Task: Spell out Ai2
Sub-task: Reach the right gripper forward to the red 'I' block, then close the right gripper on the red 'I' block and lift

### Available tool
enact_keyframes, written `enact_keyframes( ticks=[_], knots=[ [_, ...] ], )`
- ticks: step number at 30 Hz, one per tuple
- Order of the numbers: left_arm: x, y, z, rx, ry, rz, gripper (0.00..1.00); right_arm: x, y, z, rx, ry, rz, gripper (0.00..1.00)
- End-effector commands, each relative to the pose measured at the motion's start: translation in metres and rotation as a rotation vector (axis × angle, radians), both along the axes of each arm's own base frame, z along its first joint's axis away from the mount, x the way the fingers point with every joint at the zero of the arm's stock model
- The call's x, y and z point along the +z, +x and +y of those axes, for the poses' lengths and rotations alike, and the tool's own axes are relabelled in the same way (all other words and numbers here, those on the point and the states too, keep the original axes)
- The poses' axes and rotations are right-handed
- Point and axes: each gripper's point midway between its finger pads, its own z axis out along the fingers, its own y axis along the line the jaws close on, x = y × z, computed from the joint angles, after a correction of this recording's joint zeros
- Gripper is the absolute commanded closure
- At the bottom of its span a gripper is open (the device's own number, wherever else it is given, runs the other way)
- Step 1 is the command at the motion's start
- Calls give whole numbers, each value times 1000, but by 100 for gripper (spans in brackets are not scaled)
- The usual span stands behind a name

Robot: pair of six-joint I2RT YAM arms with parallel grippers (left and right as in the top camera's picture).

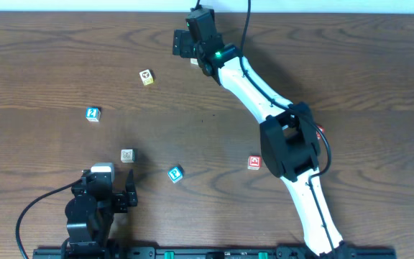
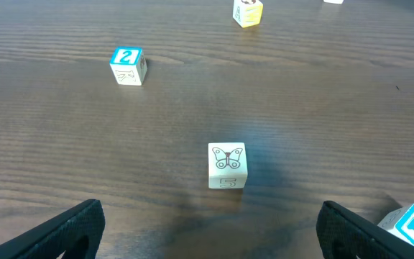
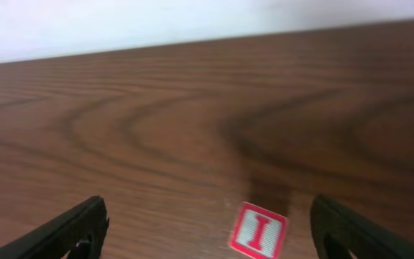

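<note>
A red block with the letter I (image 3: pixel 259 230) lies on the wooden table between the open fingers of my right gripper (image 3: pixel 218 237), closer to the right finger. In the overhead view the right gripper (image 1: pixel 185 43) is at the far centre of the table. A blue block with the digit 2 (image 1: pixel 93 114) (image 2: pixel 128 66) lies at the left. A red-faced block (image 1: pixel 254 162) lies by the right arm's elbow; its letter is too small to read. My left gripper (image 1: pixel 110 188) (image 2: pixel 210 241) is open and empty near the front left.
A beige butterfly block (image 2: pixel 227 165) (image 1: pixel 127 155) lies just ahead of the left gripper. A blue P block (image 1: pixel 175 173) (image 2: pixel 412 226) is to its right. A yellow block (image 1: pixel 146 77) (image 2: pixel 248 11) lies farther back. A pale block (image 1: pixel 193 62) shows under the right wrist.
</note>
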Motion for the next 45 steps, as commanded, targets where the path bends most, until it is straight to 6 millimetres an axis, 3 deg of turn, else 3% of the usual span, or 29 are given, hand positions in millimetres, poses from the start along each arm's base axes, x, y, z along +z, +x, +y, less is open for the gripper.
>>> enact_keyframes(
  ticks=[1, 9, 26, 28, 32, 45],
  knots=[
    [-2, 0, 0, 3, -10, 2, 5, 1, 4, -4, -85, 7, -8, 12],
    [-2, 0, 0, 3, -10, 2, 5, -40, -1, -6, -98, -14, 64, 12],
    [-2, 0, 0, 3, -10, 2, 5, -70, -9, -4, -76, -30, 128, 13],
    [-2, 0, 0, 3, -10, 2, 5, -69, -9, -4, -76, -29, 124, 17],
    [-2, 0, 0, 3, -10, 2, 5, -70, -9, -5, -78, -31, 128, 41],
    [-2, 0, 0, 3, -10, 2, 5, -71, -9, -6, -78, -33, 130, 62]
  ],
)
